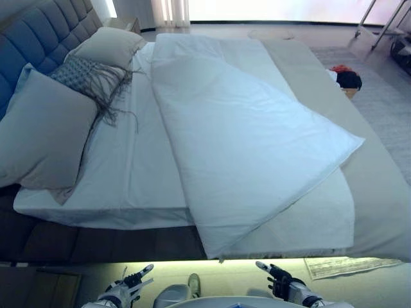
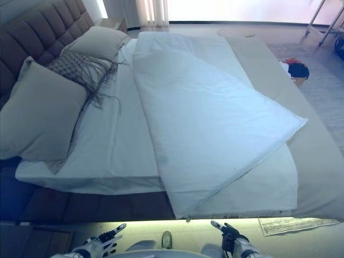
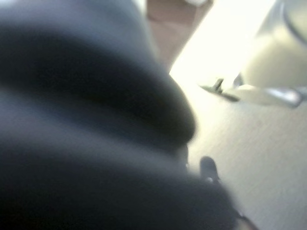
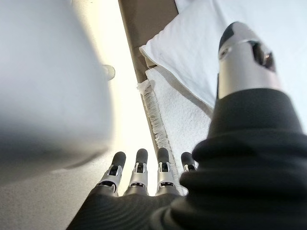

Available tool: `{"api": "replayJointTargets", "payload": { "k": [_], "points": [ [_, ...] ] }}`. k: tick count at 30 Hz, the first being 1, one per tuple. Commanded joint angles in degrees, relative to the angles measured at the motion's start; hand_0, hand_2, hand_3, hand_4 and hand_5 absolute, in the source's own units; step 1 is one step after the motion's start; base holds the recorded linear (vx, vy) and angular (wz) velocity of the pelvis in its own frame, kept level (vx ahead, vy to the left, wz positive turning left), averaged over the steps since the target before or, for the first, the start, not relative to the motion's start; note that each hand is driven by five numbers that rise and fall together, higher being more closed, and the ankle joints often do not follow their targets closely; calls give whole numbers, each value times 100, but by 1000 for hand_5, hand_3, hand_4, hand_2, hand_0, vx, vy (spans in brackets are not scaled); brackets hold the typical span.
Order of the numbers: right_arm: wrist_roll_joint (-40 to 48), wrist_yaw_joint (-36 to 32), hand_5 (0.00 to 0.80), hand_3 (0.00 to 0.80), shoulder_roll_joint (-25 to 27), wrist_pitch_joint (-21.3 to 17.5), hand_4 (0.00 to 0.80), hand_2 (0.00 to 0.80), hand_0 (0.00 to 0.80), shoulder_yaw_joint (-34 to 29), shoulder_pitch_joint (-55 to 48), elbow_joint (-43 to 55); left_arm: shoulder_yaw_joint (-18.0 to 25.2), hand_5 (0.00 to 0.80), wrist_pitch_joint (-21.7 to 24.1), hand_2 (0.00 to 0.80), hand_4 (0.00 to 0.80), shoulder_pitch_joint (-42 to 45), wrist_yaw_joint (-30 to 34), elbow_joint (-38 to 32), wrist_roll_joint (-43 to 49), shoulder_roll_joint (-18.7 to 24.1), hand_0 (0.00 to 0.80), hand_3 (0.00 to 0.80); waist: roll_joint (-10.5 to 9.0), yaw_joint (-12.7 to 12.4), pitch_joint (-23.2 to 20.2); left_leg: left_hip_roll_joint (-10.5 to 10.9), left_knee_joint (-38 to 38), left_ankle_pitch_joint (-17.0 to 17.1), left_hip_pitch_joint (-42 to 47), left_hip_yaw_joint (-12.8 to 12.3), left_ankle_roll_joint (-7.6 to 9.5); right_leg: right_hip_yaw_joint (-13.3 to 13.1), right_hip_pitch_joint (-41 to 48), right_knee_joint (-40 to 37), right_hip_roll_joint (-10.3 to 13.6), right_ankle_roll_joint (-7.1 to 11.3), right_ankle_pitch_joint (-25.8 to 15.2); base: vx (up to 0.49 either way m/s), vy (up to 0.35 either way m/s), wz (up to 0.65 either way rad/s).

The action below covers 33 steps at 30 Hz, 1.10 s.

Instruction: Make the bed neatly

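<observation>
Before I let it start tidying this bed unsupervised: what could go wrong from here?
The white duvet lies skewed, one corner hanging over the near bed edge; a one-sided pull could slide more of it off. The fringed cushion sits between the pillows, and its long strands might snag fingers. Both the left hand and right hand hang open, low beside the bed, so reaching the far side may mean a long lean.

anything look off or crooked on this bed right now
Yes. The white duvet lies skewed: folded over on a diagonal, one corner pointing off toward the right side, leaving the sheet near the pillows bare. Both hands, left and right, hang clear of it.
</observation>
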<state>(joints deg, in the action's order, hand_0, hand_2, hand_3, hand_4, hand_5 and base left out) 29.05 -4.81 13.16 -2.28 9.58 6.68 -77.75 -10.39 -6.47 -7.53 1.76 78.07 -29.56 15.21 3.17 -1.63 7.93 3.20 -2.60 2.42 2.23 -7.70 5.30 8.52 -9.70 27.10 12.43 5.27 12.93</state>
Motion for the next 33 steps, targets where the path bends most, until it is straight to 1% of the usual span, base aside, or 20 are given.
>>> {"api": "replayJointTargets", "payload": {
  "k": [1,2,3,5,8,12,13,16,18,19,22,23,25,26,28,29,30,31,32,33],
  "points": [
    [759,6,0,0,246,-125,0,0,0,-159,382,66,35,0,63,0,0,-185,69,-105,-197,66,0,0,-115,228,532,-202,1112,-691,-708,-61,-352,-118,-624,-1542,265,103,-2034,-134,-252,15],
    [969,74,0,0,253,-130,0,0,0,-214,528,68,52,0,123,0,0,-250,73,-97,-298,59,0,0,-120,247,636,-286,1278,-816,-801,-84,-384,-207,-730,-1571,317,111,-2065,-53,-233,24],
    [1034,154,0,0,226,-130,0,0,0,-245,556,73,64,0,182,0,0,-229,46,-68,-393,29,0,0,-134,233,630,-371,1368,-830,-860,-164,-396,-181,-623,-1581,332,126,-1954,83,-215,29],
    [1177,216,0,0,190,-170,0,0,0,-376,495,115,176,0,205,0,0,-66,-68,-71,-548,-76,0,0,-205,218,564,-490,1543,-827,-865,-229,-443,-107,-306,-1578,284,189,-1818,220,-202,41],
    [1551,273,0,0,172,-383,0,0,0,-530,442,227,248,0,167,0,0,103,-95,-8,-314,-126,0,0,-298,163,507,-657,1624,-840,-785,-211,-532,43,-45,-1625,248,239,-1672,236,-229,34],
    [1828,445,0,0,262,-502,0,0,0,-643,526,325,252,0,102,0,0,173,-27,51,-160,-65,0,0,-332,134,513,-746,1684,-823,-813,-114,-597,161,-54,-1517,217,240,-1573,124,-138,-4],
    [1888,587,0,0,331,-532,0,0,0,-719,590,368,223,0,72,0,0,181,27,67,-132,-39,0,0,-335,127,542,-779,1717,-821,-836,-85,-625,211,-84,-1464,222,237,-1547,106,-135,11],
    [2031,633,0,0,492,-612,0,0,0,-874,673,344,174,0,56,0,0,181,160,53,-84,32,0,0,-317,142,639,-832,1723,-813,-873,-43,-666,259,-197,-1360,224,252,-1522,94,-130,6],
    [2078,674,0,0,642,-706,0,0,0,-977,745,314,134,0,77,0,0,186,270,21,-25,104,0,0,-299,147,739,-844,1701,-805,-884,-62,-678,296,-263,-1359,223,271,-1555,53,-107,-1],
    [2185,665,0,0,739,-710,0,0,0,-1036,808,317,128,0,108,0,0,168,317,-3,-30,140,0,0,-292,133,804,-846,1709,-800,-924,-87,-685,349,-303,-1360,245,285,-1575,-27,-103,-2],
    [2387,753,0,0,1086,-714,0,0,0,-1222,1141,371,128,0,207,0,0,56,439,-126,-292,251,0,0,-253,17,1099,-905,1864,-832,-1128,-289,-700,701,-553,-1171,532,348,-1684,-76,-83,-15],
    [2545,790,0,0,1214,-701,0,0,0,-1273,1280,410,119,0,219,0,0,23,463,-189,-440,286,0,0,-234,-21,1215,-944,1993,-886,-1253,-301,-696,736,-656,-1060,587,361,-1655,-93,-98,-50],
    [2801,885,0,0,1447,-684,0,0,0,-1364,1544,466,59,0,242,0,0,-111,554,-284,-684,384,0,0,-205,-22,1436,-975,2295,-922,-1671,-179,-705,591,-933,-817,583,339,-1556,-155,-111,-29],
    [2933,962,0,0,1590,-665,0,0,0,-1378,1697,457,-23,0,230,0,0,-227,582,-308,-820,431,0,0,-165,-3,1543,-966,2397,-935,-1861,-82,-710,438,-1109,-660,585,305,-1515,-179,-118,8],
    [3203,966,0,0,1894,-657,0,0,0,-1469,1854,376,-185,0,224,0,0,-449,596,-358,-957,477,0,0,-65,92,1694,-859,2634,-995,-2274,239,-713,-114,-1442,-492,524,240,-1482,-146,-158,30],
    [3403,922,0,0,2114,-658,0,0,0,-1512,1921,318,-248,0,225,0,0,-569,640,-385,-980,508,0,0,-20,163,1776,-776,2726,-1018,-2452,350,-702,-301,-1538,-538,489,231,-1462,-149,-164,92],
    [3527,814,0,0,2283,-702,0,0,0,-1504,2046,282,-297,0,254,0,0,-629,640,-406,-1160,530,0,0,6,176,1857,-717,2783,-980,-2615,315,-706,-213,-1623,-625,528,226,-1510,-129,-90,100],
    [3526,802,0,0,2388,-678,0,0,0,-1493,2149,285,-293,0,229,0,0,-642,652,-454,-1238,540,0,0,57,160,1919,-720,2856,-998,-2687,308,-731,-156,-1699,-570,575,228,-1519,-113,-10,76],
    [3468,785,0,0,2526,-639,0,0,0,-1493,2311,348,-272,0,207,0,0,-640,657,-538,-1328,555,0,0,117,146,2016,-738,2821,-921,-2753,258,-770,-59,-1832,-557,668,265,-1610,-98,30,10],
    [3446,711,0,0,2728,-517,0,0,0,-1494,2553,427,-287,0,203,0,0,-593,633,-685,-1427,539,0,0,172,108,2141,-769,2806,-880,-2820,203,-809,58,-1949,-560,761,322,-1670,-88,27,-15]
  ]
}}
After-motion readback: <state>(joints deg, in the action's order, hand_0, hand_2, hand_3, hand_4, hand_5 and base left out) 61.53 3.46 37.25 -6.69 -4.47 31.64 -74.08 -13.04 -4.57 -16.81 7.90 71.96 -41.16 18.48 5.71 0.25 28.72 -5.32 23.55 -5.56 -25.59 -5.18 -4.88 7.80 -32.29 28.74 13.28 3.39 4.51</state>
